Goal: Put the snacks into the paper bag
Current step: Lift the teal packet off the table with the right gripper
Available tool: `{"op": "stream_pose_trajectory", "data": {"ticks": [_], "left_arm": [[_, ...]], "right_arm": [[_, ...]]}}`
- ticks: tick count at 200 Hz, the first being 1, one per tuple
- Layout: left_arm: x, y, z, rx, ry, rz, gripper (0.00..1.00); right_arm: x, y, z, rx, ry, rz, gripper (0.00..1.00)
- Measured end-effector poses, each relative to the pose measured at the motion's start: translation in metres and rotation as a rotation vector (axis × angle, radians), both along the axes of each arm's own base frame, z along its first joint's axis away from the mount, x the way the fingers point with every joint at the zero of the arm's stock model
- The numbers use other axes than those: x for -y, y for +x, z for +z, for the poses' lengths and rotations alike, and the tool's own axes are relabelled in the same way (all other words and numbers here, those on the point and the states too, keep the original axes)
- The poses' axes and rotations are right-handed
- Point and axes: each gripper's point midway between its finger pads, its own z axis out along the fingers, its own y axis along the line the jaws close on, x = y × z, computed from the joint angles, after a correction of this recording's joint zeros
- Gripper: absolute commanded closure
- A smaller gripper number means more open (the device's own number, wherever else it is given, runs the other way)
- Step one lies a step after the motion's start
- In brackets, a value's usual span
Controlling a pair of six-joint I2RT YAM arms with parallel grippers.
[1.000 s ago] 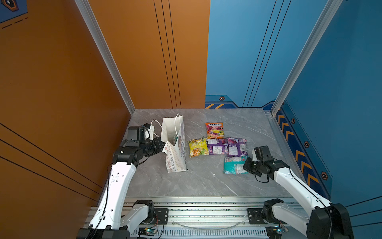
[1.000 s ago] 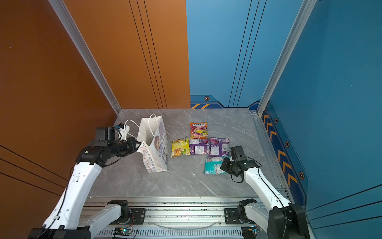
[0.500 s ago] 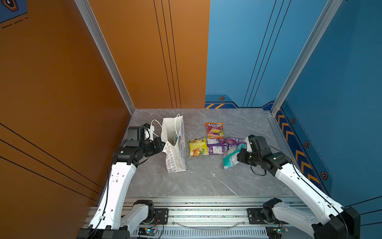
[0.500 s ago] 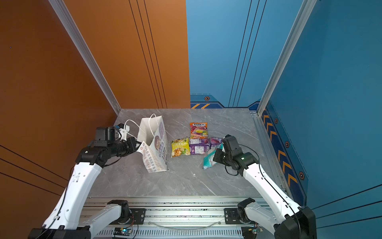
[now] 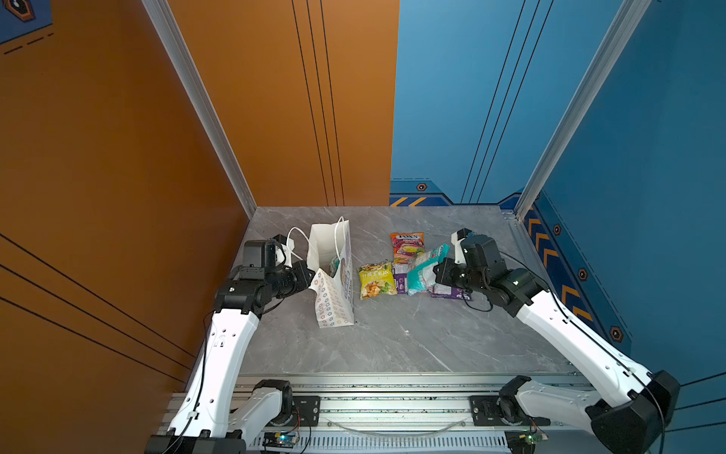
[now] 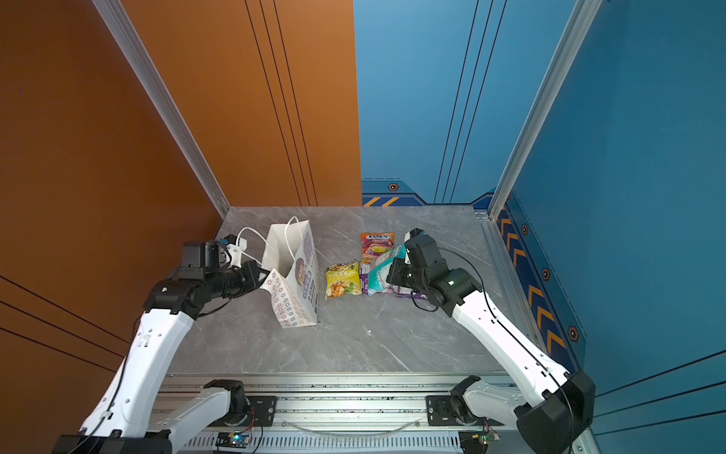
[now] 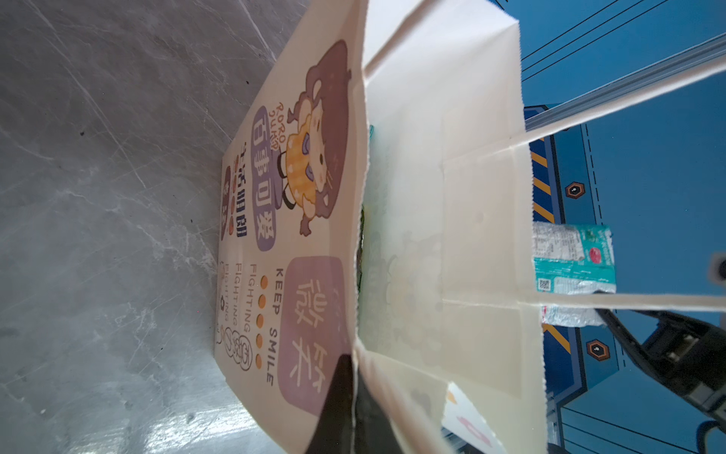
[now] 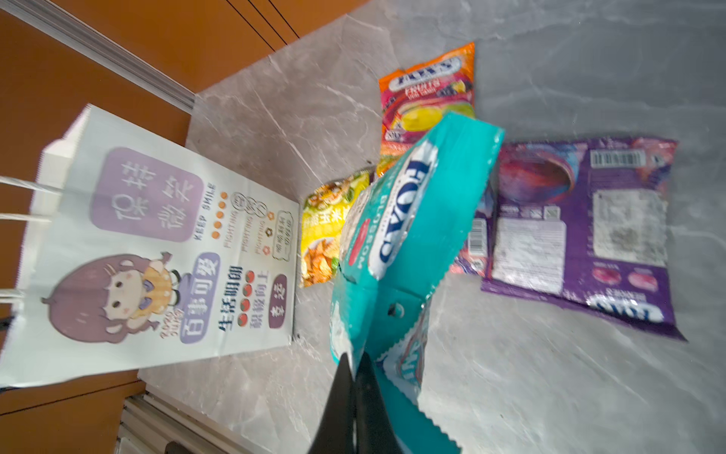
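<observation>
Teal packet point(image 8: 396, 251) clamped in right jaws above purple packet point(image 8: 581, 236); left jaws pinch paper bag point(image 7: 412, 165) rim.

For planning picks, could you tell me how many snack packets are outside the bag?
5: orange packet, yellow packet, two purple packets on the table; teal packet in right gripper. More may be hidden.

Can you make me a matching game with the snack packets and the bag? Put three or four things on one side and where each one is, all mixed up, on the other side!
Things:
1. teal packet
2. yellow packet
3. orange packet
4. paper bag

Where it is:
A. lying on the table, right next to the bag
B. pinched in the right gripper, lifted up
C. standing up, its rim pinched by the left gripper
D. lying flat, farthest back on the table

Pairs: 1-B, 2-A, 3-D, 4-C
</observation>
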Motion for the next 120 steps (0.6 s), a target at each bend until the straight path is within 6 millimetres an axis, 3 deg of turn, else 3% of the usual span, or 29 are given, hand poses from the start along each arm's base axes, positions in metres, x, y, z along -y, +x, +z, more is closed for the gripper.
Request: {"op": "stream_pose_trajectory", "data": {"ticks": [58, 120], "left_arm": [[0.01, -0.004, 0.002, 0.003, -0.004, -0.03, 0.94], [0.013, -0.008, 0.004, 0.008, -0.004, -0.029, 0.94]], "right_arm": [[-0.051, 0.049, 0.08, 0.179, 0.034, 0.056, 1.0], [-0.098, 0.082, 0.152, 0.354, 0.045, 0.108, 1.0]]}}
